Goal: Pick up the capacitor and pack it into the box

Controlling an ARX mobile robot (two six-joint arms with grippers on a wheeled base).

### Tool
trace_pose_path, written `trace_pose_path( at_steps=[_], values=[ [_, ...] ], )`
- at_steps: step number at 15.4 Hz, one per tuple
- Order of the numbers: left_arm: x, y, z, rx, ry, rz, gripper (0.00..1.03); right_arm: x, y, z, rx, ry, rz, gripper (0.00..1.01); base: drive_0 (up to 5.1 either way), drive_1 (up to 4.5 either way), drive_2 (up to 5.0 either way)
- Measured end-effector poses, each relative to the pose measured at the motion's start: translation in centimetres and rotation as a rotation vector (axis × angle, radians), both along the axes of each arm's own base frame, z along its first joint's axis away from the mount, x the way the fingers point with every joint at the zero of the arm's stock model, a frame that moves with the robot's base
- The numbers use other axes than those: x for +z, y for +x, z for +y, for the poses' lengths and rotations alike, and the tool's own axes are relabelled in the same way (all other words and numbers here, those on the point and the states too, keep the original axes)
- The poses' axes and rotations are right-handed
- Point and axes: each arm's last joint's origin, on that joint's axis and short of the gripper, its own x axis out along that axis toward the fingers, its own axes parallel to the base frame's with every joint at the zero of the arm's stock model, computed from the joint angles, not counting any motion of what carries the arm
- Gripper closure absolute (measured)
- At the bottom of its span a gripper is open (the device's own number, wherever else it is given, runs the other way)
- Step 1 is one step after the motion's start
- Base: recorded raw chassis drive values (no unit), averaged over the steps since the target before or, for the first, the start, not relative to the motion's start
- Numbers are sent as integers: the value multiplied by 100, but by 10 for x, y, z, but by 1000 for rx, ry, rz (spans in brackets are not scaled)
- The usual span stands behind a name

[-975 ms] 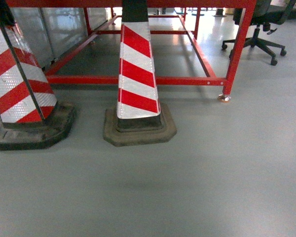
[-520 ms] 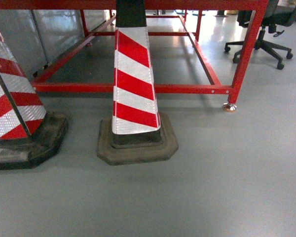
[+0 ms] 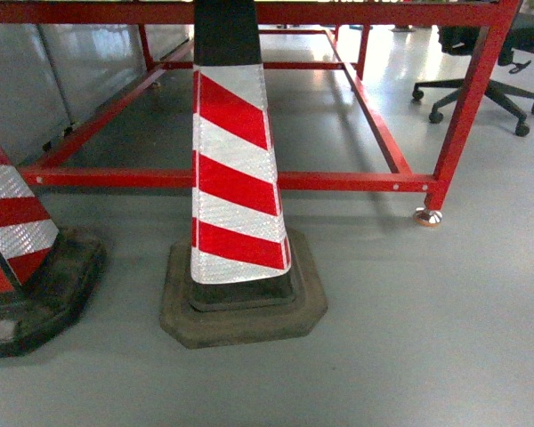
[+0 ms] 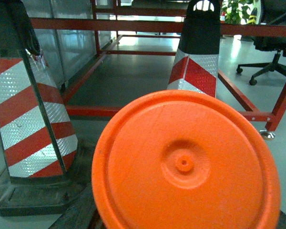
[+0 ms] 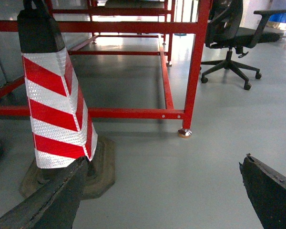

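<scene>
An orange-red round end of the capacitor [image 4: 186, 162] fills the lower middle of the left wrist view, close to the camera. It sits between the jaws of my left gripper [image 4: 181, 214], which is shut on it. Only a dark finger [image 4: 81, 212] shows at its lower left. In the right wrist view my right gripper [image 5: 162, 191] stands open over bare grey floor, with nothing between its dark fingers [image 5: 52, 195]. The box is out of view. Neither gripper shows in the head view.
A red-and-white striped cone [image 3: 236, 178] on a black base stands straight ahead, and a second cone [image 3: 9, 231] at the left edge. Behind them is a low red steel frame [image 3: 249, 180] with a footed leg [image 3: 427, 213]. An office chair [image 3: 481, 62] is at the far right.
The head view has closed in on the cones and the red frame. The middle cone now looks larger and the left cone has slid partly out of frame.
</scene>
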Motion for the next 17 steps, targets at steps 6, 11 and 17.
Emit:
trace_pose_path(
  at_steps=[6,11,17],
  values=[
    [0,0,0,0,0,-1,59,0,0,0,0,0,-1,3,0,0,0],
    [0,0,0,-1,0,2,59,0,0,0,0,0,0,3,0,0,0],
    [0,0,0,0,10,-1,59,0,0,0,0,0,0,3,0,0,0]
  ],
)
